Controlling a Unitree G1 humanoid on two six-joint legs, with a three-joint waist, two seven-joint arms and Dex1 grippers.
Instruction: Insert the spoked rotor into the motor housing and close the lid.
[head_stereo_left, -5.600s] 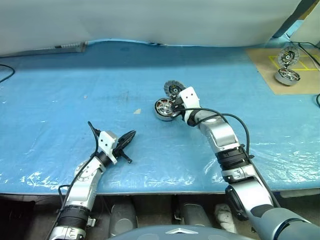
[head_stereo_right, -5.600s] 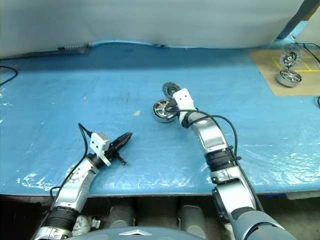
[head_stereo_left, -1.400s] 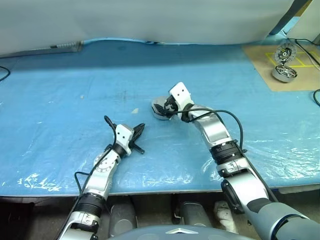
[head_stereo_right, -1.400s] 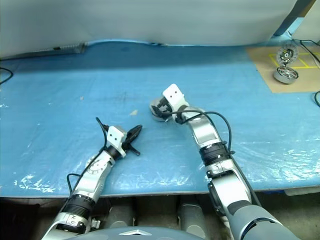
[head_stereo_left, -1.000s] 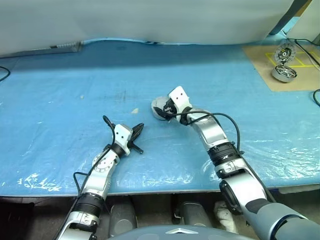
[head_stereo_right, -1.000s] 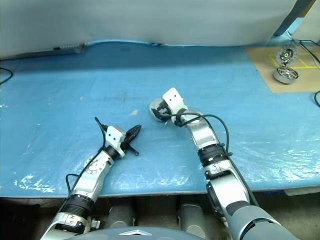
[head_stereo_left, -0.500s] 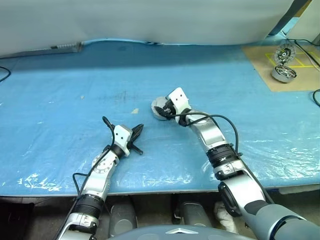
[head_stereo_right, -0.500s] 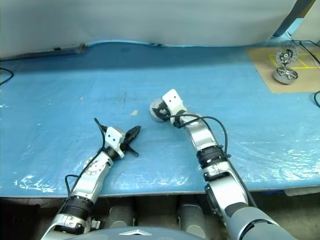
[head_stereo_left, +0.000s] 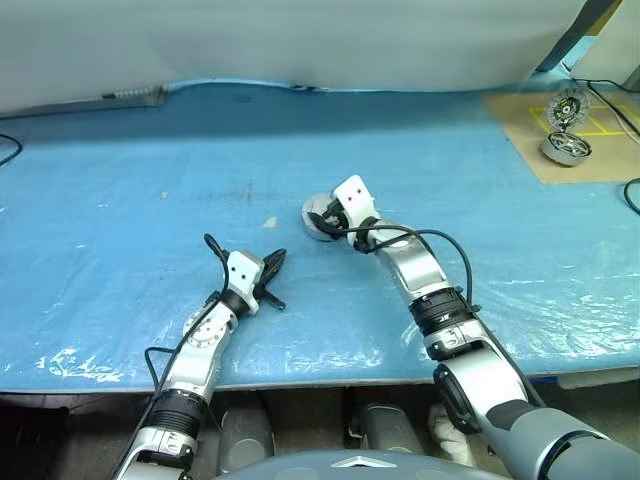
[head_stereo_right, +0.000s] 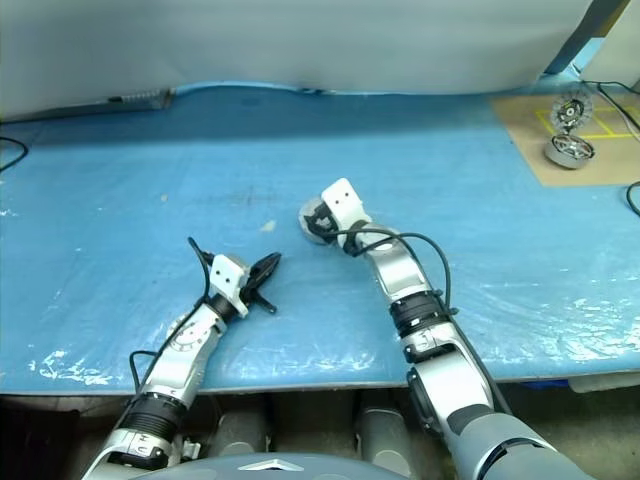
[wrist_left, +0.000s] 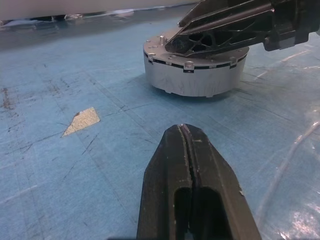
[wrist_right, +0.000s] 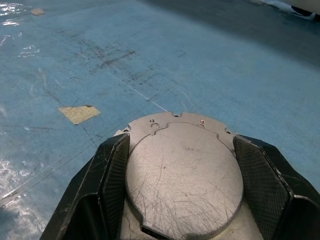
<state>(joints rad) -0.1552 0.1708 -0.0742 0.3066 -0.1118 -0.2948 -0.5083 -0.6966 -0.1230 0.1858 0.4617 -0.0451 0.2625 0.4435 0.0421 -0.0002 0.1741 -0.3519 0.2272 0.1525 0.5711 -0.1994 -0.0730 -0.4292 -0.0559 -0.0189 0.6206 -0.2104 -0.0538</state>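
The motor housing stands on the blue sheet as a closed silver drum, with the lid lying flat on top, smooth scratched face up. My right gripper reaches over it from the right. Its black fingers press against opposite sides of the lid's raised disc. In the head views the housing sits at mid-table under that gripper. My left gripper hovers low to the front left of the housing, shut and empty, pointing at it. The spoked rotor is hidden.
A small scrap of tan tape lies left of the housing. Far right, a cardboard sheet carries another silver motor and a disc. A black cable runs along the right edge.
Several seconds ago the lid stood upright behind the open housing; now it lies flat on it. Over the last second the right fingers narrowed onto the lid. The left arm stayed still.
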